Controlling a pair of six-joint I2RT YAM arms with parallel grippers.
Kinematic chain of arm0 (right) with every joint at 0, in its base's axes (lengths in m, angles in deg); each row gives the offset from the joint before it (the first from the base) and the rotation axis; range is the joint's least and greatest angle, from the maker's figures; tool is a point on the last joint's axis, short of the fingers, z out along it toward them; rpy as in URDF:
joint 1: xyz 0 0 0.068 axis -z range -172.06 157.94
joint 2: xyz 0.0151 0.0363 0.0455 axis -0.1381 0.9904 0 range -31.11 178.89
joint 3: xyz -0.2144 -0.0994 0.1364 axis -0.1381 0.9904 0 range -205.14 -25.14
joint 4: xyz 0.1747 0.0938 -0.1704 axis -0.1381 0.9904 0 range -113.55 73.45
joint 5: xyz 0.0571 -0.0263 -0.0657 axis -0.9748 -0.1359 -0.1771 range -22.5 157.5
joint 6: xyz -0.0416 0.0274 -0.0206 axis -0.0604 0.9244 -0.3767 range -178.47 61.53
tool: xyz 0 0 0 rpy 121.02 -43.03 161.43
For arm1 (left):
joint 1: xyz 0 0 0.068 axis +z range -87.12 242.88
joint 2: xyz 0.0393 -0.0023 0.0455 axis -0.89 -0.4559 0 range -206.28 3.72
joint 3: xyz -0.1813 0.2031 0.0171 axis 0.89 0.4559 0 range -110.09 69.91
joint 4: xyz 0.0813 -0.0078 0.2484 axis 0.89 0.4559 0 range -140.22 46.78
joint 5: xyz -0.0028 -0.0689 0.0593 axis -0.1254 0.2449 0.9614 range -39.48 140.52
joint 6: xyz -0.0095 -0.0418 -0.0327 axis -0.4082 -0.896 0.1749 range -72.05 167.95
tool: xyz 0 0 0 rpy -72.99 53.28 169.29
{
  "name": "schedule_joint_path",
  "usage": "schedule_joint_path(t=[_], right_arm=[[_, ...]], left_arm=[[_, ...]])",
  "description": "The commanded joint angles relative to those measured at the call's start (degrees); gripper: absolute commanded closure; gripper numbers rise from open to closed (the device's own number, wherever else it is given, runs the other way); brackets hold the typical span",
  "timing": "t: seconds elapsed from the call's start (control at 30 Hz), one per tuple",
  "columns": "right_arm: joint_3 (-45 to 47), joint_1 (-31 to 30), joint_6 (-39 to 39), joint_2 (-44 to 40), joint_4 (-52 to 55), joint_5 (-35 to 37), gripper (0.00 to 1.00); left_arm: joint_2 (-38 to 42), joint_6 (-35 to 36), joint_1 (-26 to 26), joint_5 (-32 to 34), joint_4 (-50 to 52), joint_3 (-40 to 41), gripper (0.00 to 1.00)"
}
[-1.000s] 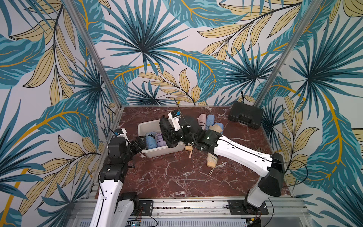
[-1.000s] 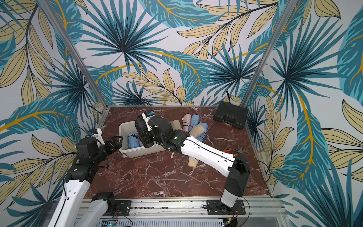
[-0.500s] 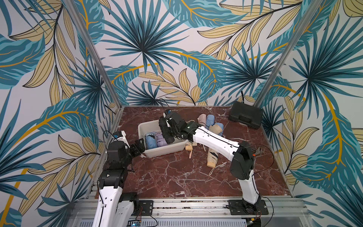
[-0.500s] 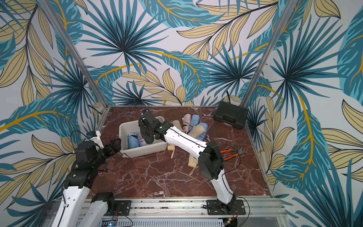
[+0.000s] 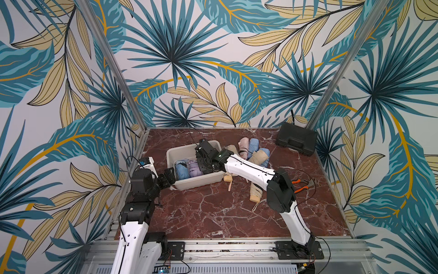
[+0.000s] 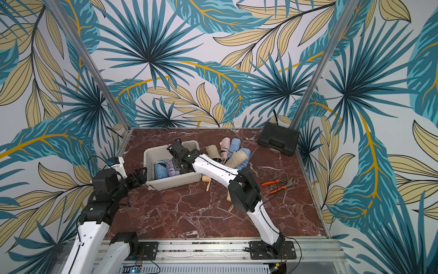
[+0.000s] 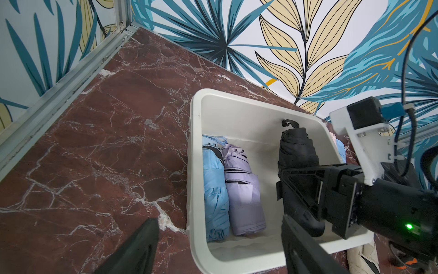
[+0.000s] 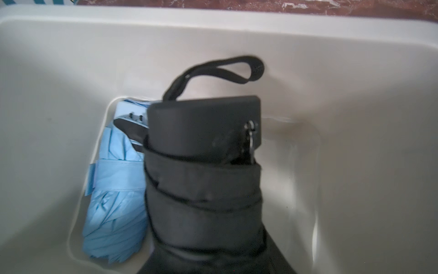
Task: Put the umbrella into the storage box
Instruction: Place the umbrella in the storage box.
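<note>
right gripper (image 7: 296, 187) clenched on black umbrella (image 7: 296, 151) — inside storage box (image 7: 194, 154), 3 o'clock side of lilac umbrella (image 7: 244, 197) in a top view | long axis parallel to it | left gripper (image 5: 168, 176) spread, empty, at box's 8 o'clock corner | your move — straight down

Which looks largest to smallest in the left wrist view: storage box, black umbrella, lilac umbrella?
1. storage box
2-3. black umbrella and lilac umbrella: look alike; the right gripper covers part of the black one.
</note>
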Motion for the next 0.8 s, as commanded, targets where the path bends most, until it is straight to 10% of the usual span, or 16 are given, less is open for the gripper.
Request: schedule_joint_path(t=[0.0,0.43,0.77], right_arm=[[0.12,0.01,1.88,-0.28,-1.15,4.23,0.63],[3.86,0.12,3.33,-3.09,-7.12,4.49,0.61],[7.05,-0.03,2.42,-6.42,-7.99,2.52,0.60]], left_arm=[[-0.30,-0.39,0.48,0.25,-1.44,0.69,0.16],[-2.88,-9.34,0.47,1.69,8.17,-7.41,0.16],[0.40,0.57,0.45,-7.19,4.67,-7.94,0.12]])
